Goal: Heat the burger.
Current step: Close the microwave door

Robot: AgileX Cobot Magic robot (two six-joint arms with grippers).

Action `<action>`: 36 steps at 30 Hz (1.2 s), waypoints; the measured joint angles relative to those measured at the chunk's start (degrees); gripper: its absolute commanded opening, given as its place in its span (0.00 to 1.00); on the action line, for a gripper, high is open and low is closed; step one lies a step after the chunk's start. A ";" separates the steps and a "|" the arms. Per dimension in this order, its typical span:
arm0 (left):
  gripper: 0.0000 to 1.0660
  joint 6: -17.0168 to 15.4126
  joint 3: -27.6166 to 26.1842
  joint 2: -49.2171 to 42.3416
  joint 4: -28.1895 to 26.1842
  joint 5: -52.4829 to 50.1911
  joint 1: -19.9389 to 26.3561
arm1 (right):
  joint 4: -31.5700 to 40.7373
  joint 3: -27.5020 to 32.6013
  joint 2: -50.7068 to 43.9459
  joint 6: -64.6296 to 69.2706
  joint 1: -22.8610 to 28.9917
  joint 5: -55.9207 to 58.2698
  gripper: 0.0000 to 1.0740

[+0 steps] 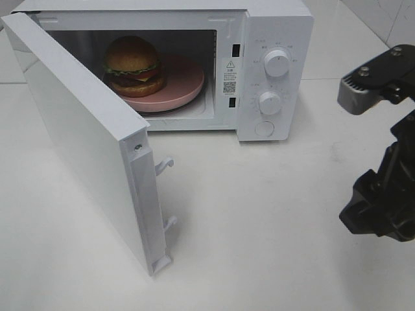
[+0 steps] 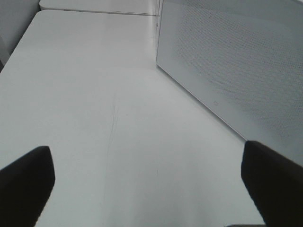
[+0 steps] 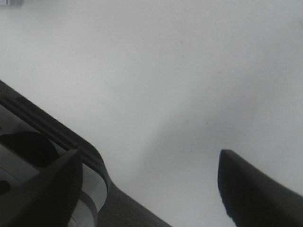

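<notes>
Inside microwave (image 1: pixel 279 26), burger (image 1: pixel 133 65) on pink plate (image 1: pixel 185 84), door (image 1: pixel 78 129) wide. L gripper (image 2: pixel 149 189), R gripper (image 3: pixel 151 189) spread, empty; hard door shove may skid unit.

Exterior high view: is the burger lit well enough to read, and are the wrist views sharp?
Exterior high: even light, burger clear though the microwave cavity is dimmer; the door throws a soft shadow on the table. Left wrist: door mesh fairly sharp, left gripper dark and blurred. Right wrist: right gripper out of focus, table washed out.
</notes>
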 measured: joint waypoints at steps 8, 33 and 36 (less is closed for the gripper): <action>0.94 0.00 0.00 0.00 0.00 0.00 0.00 | 0.11 1.49 -7.68 0.52 -7.05 3.15 0.71; 0.94 0.00 0.00 0.00 0.00 0.00 0.00 | 0.74 13.64 -47.38 0.46 -28.13 5.10 0.71; 0.94 0.00 0.00 0.00 0.00 0.00 0.00 | 1.09 14.15 -50.94 0.46 -28.42 5.96 0.71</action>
